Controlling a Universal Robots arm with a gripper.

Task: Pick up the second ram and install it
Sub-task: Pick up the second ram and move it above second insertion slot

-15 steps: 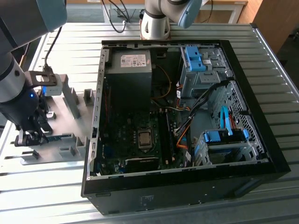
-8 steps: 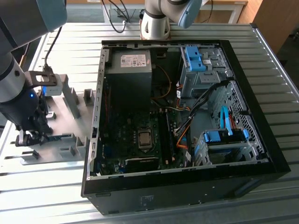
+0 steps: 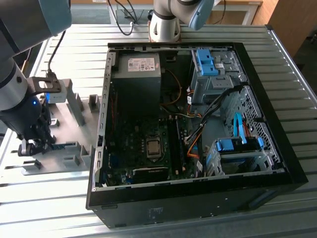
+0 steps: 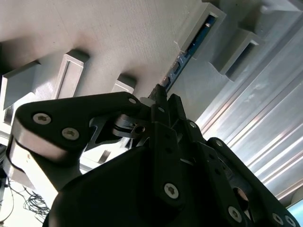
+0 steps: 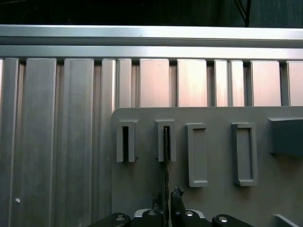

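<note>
1. A ribbed silver metal tabletop (image 5: 47, 142) carries a flat grey plastic holder plate (image 5: 137, 189) with raised rectangular blocks.
2. A thin ram stick (image 5: 166, 174) — seen edge-on, dark — stands in one narrow slotted block (image 5: 159, 142).
3. The black gripper (image 5: 166, 201) sits right at it.

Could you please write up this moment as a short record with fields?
gripper: low over the grey holder plate, at the exterior view's left, outside the computer case
second ram: standing on edge in a slot of that plate, its edge in line with the gripper
grip: cannot tell
case: lying open, motherboard exposed
install: not yet done; the ram is in the plate, not in the case
</note>
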